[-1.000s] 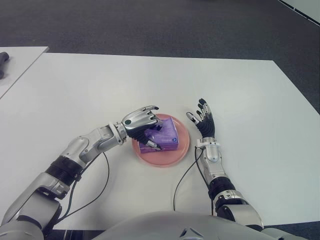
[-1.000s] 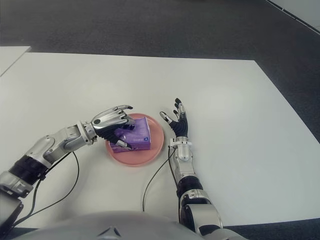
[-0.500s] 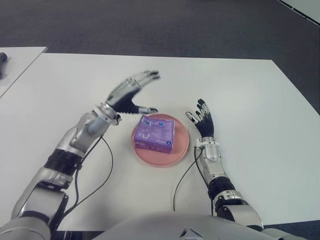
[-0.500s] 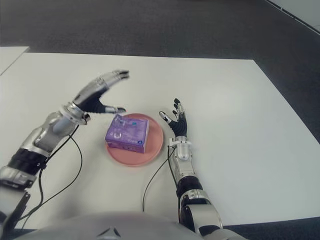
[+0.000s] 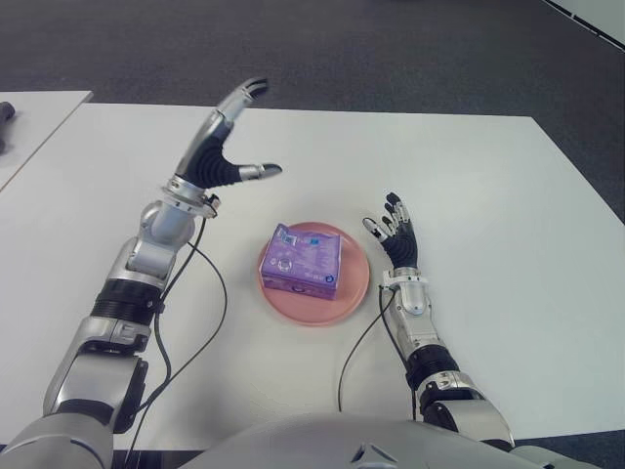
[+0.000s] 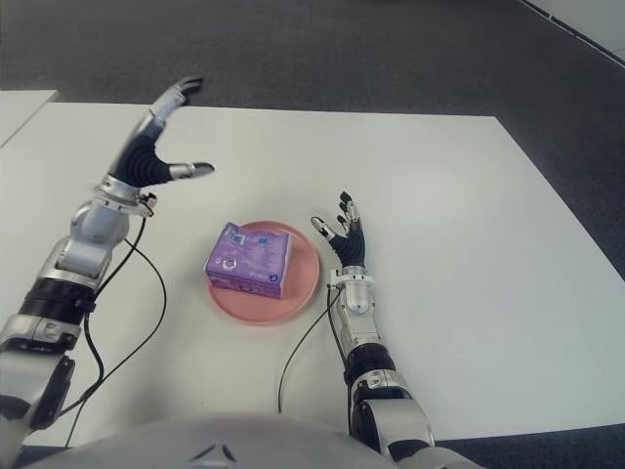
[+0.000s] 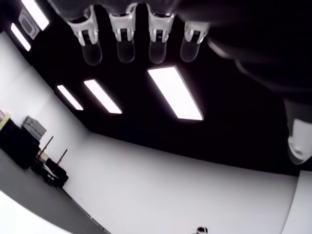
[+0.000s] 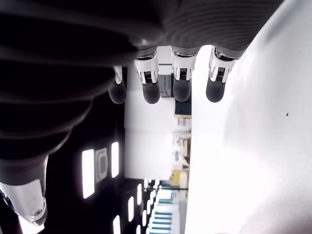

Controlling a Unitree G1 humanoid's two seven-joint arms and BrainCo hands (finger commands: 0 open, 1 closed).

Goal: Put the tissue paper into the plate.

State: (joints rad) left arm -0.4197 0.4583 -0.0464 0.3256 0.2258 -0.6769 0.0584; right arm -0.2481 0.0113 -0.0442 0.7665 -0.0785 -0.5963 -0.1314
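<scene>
A purple tissue pack [image 5: 306,260] lies flat inside the pink plate [image 5: 354,291] at the middle of the white table [image 5: 469,176]. My left hand [image 5: 229,147] is raised well above the table, up and to the left of the plate, fingers spread and holding nothing. In the left wrist view its fingertips [image 7: 124,51] point at the ceiling lights. My right hand [image 5: 395,230] stands just right of the plate, fingers spread upward and empty. The right wrist view shows its fingers [image 8: 179,85] extended.
A second white table [image 5: 29,122] stands at the far left with a dark object [image 5: 6,115] on it. Dark carpet [image 5: 371,49] lies beyond the table's far edge. Black cables [image 5: 361,342] run from both wrists over the table.
My left hand rose up and away to the left. The right hand has stayed put.
</scene>
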